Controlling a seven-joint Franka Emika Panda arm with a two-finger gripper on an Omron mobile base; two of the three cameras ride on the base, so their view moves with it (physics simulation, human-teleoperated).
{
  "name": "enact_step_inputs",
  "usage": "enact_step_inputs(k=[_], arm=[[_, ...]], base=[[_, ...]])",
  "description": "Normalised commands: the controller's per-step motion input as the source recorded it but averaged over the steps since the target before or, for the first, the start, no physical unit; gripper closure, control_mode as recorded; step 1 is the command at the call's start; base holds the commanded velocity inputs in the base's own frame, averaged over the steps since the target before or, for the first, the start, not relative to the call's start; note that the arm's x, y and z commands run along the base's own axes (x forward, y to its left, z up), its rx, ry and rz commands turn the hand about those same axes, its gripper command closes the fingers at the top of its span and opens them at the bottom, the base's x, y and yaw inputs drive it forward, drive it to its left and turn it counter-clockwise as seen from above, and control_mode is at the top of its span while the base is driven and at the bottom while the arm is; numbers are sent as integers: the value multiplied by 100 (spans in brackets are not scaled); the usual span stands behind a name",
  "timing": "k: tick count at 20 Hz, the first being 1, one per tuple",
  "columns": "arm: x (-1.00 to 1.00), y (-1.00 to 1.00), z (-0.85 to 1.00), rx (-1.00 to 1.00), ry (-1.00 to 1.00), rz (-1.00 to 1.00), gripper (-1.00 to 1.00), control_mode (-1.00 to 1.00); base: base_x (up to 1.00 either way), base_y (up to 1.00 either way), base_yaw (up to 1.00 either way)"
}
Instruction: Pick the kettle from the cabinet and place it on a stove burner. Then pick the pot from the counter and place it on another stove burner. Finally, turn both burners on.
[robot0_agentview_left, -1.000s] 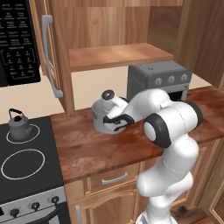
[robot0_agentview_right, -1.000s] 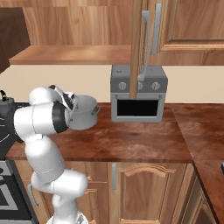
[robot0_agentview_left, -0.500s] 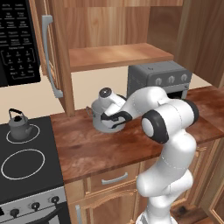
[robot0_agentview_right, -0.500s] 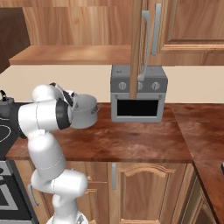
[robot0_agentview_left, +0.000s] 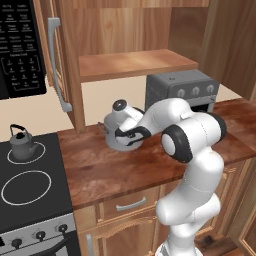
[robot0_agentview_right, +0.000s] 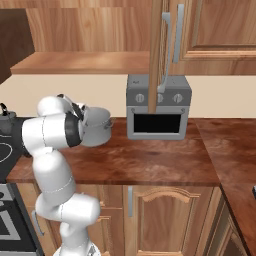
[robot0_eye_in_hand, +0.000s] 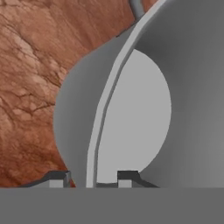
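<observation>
While the jaws (robot0_eye_in_hand: 91, 177) straddle the rim of the pot (robot0_agentview_left: 119, 136), one fingertip (robot0_eye_in_hand: 57, 178) outside the wall and the other (robot0_eye_in_hand: 127, 176) inside, I cannot tell whether they already pinch the metal or stand a little apart from it. The risk, as I judge it, lies in that thin-wall hold: a wide pot caught at one side of its rim may tip or swing on lifting, slip out, or knock the toaster oven (robot0_agentview_left: 183, 91) just beside the pot. On the way to the cooktop (robot0_agentview_left: 30, 195) it could also strike the kettle (robot0_agentview_left: 20, 143), which stands on the far burner (robot0_agentview_left: 25, 150), across the desk (robot0_agentview_left: 107, 170) from the pot. The hand view gives the rim between the fingertips and the pot's bare inside, which both base views hide behind the arm. The left base view gives the kettle, the free near burner (robot0_agentview_left: 27, 186) and the cabinet (robot0_agentview_left: 131, 62) shelf above the pot; the right base view shows the pot (robot0_agentview_right: 94, 126) close beside the oven, with a loop handle facing it.
</observation>
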Motion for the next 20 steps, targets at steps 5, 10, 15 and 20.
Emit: enact_step_inputs(k=[5,10,15,20], arm=[[-8,0,-18,0,1,0,100,-100],[-20,0,-3,0,-3,0,100,-100],[-34,0,0,0,-7,0,100,-100],[-33,0,3,0,-9,-2,100,-100]], base=[[0,0,0],[0,0,0],[0,0,0],[0,0,0]])
